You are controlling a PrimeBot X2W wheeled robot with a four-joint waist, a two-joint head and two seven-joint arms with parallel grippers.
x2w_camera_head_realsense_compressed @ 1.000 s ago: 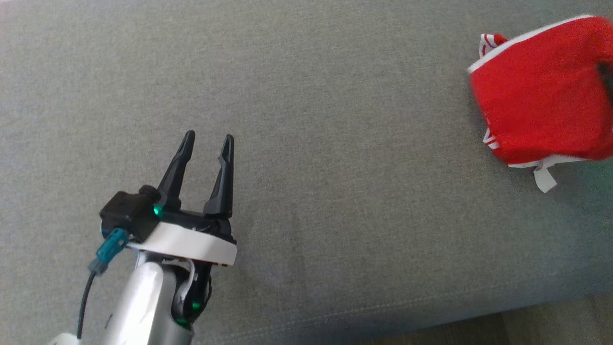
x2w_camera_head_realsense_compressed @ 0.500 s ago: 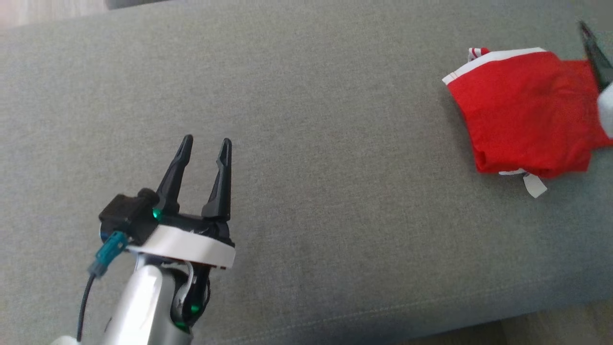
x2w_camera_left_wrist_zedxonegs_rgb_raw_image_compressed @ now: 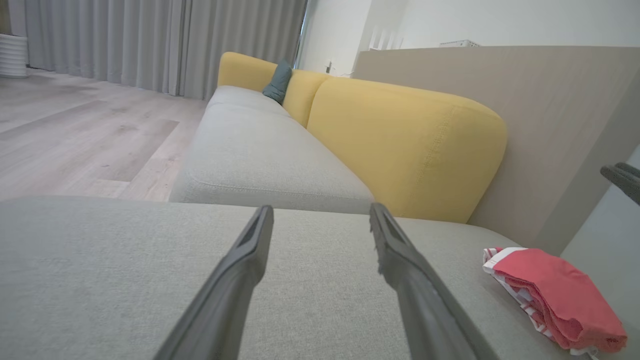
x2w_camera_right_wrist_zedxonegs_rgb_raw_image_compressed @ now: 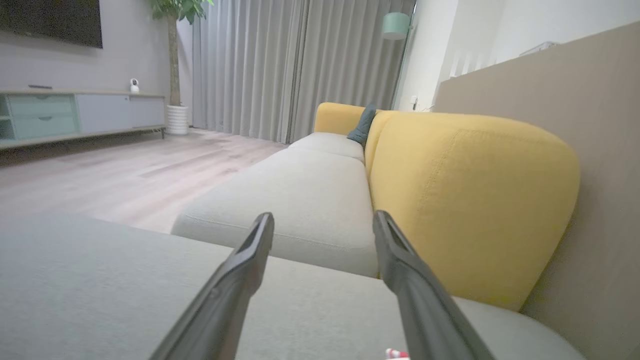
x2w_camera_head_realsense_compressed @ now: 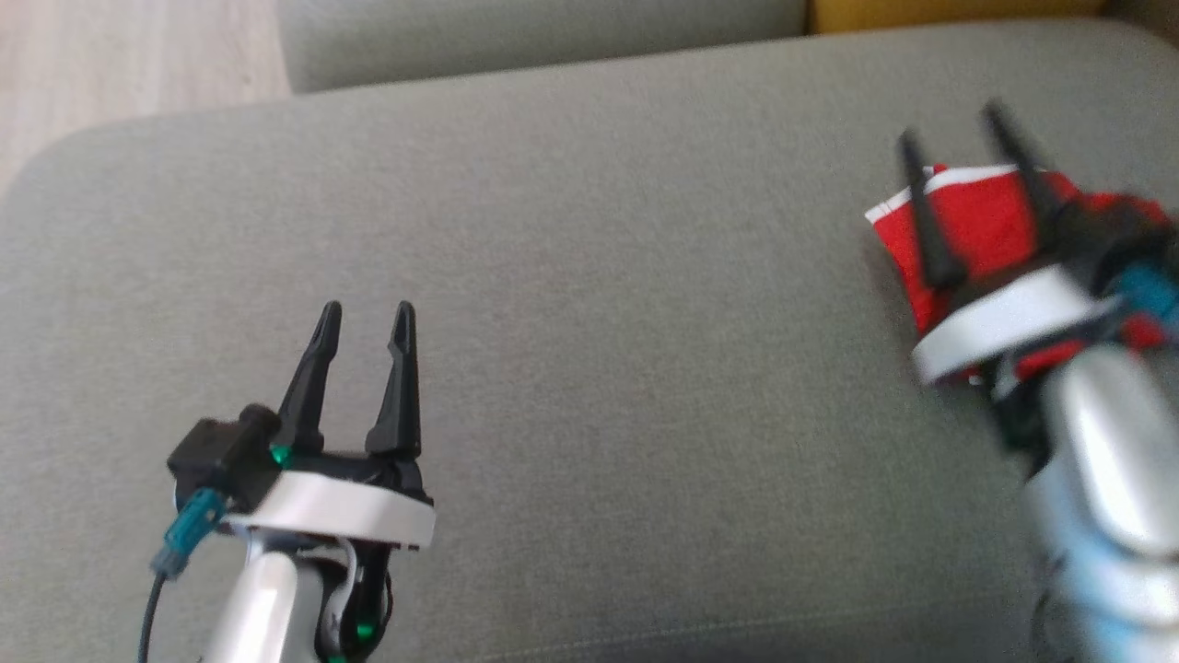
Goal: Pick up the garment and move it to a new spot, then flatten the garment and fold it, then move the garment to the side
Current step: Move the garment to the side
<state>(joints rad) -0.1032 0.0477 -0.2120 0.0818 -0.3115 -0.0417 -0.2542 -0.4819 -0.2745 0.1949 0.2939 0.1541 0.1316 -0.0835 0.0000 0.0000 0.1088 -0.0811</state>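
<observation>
Folded red garment (x2w_camera_head_realsense_compressed: 984,219), judged soft, light and limp, lies on the cushion (x2w_camera_head_realsense_compressed: 589,276) beneath the right gripper (x2w_camera_head_realsense_compressed: 951,123), fingers apart, well right of the spread-fingered left gripper (x2w_camera_head_realsense_compressed: 367,308); probably best pinched at a layered edge.

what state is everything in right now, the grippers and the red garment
garment: folded, lying on the seat
left gripper: fingers open, empty, over the seat
right gripper: fingers open, empty, over the garment
teal cushion: wedged between yellow backrests
</observation>
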